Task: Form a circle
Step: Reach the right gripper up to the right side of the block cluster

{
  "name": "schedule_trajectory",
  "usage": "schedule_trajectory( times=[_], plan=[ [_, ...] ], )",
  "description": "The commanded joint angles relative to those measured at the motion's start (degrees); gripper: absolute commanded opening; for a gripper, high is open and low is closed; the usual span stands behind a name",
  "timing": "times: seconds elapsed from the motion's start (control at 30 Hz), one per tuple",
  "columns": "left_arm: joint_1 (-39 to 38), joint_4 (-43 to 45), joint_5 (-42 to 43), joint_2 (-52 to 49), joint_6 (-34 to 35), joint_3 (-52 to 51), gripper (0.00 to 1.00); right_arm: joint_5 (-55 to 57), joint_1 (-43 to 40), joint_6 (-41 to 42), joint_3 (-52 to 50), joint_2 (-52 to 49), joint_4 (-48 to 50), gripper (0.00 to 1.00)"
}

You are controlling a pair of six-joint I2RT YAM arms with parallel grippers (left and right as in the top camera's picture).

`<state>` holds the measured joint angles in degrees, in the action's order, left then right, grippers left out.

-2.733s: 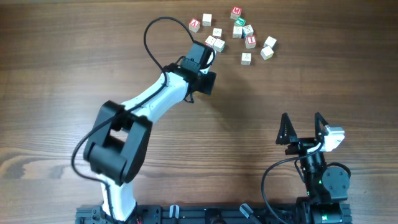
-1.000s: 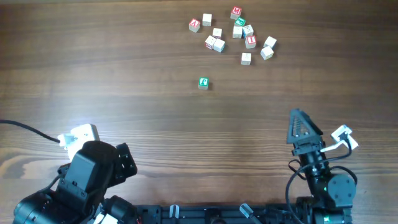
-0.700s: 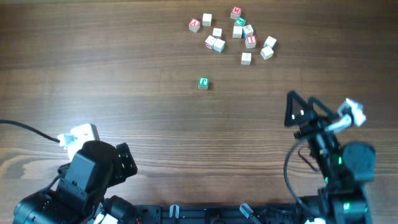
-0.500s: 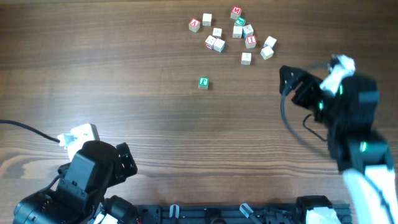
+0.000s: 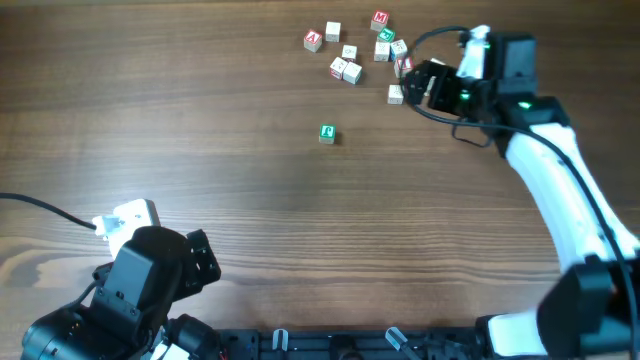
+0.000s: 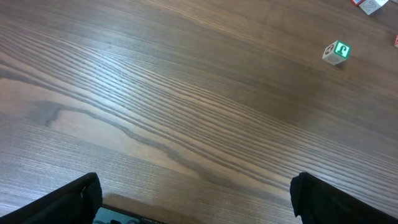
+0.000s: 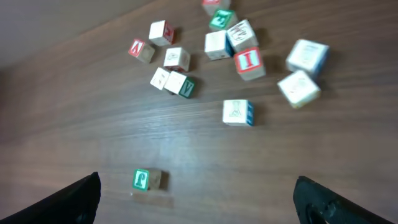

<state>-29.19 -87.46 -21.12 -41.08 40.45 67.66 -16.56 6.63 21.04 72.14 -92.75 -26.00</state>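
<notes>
1. Table (image 5: 200,120): the wood surface is flat and smooth. Expect small items to slide on it when nudged.
2. Right arm (image 5: 560,190): it reaches across to the far right of the table. The right gripper (image 5: 418,84) sits at the right edge of the loose cubes (image 5: 351,72). Its jaws are spread wide with nothing between them. Whether a finger touches a cube cannot be told from the overhead view.
3. Left arm (image 5: 150,285): it is folded at the near left edge. The left gripper (image 6: 199,208) is spread wide and empty, high over bare wood.
4. Loose cubes: these lie in an untidy group at the far side, some touching, some apart. The wrist view shows them all ahead of the right fingertips.
5. Green cube (image 5: 327,133): this is the only piece placed for the circle, so the ring is barely begun.
   - Location: it sits alone on bare wood, nearer you than the loose cubes and well apart from them. It lies to the left of the right gripper, and far ahead and right of the left gripper.
   - Handling: judge each cube as light, rigid wood with slick faces, easily tipped or pushed.
   - Grip: close on two opposite flat faces, not on corners, and release gently.
</notes>
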Motion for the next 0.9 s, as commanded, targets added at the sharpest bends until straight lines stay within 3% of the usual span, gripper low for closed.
schedule_trajectory(
  times=[0.0,0.17,0.43,0.6,0.63,0.87],
  plan=[
    [0.1,0.0,0.1,-0.1,1.0,-0.2,1.00,7.2,3.8,-1.4,4.1,-9.1,3.9,1.00],
    [0.1,0.0,0.1,-0.1,1.0,-0.2,1.00,15.6,8.0,-0.4,5.0,-20.8,14.3,0.92],
    [0.1,0.0,0.1,-0.1,1.0,-0.2,1.00,24.5,9.0,1.6,5.0,-29.6,23.0,0.81],
    [0.1,0.0,0.1,-0.1,1.0,-0.2,1.00,24.2,9.3,1.4,5.0,-30.7,23.8,0.58],
    [0.1,0.0,0.1,-0.1,1.0,-0.2,1.00,24.0,9.3,0.3,5.0,-30.7,23.0,0.45],
    [0.1,0.0,0.1,-0.1,1.0,-0.2,1.00,20.8,9.3,-6.3,5.0,-28.0,20.1,0.27]
  ],
)
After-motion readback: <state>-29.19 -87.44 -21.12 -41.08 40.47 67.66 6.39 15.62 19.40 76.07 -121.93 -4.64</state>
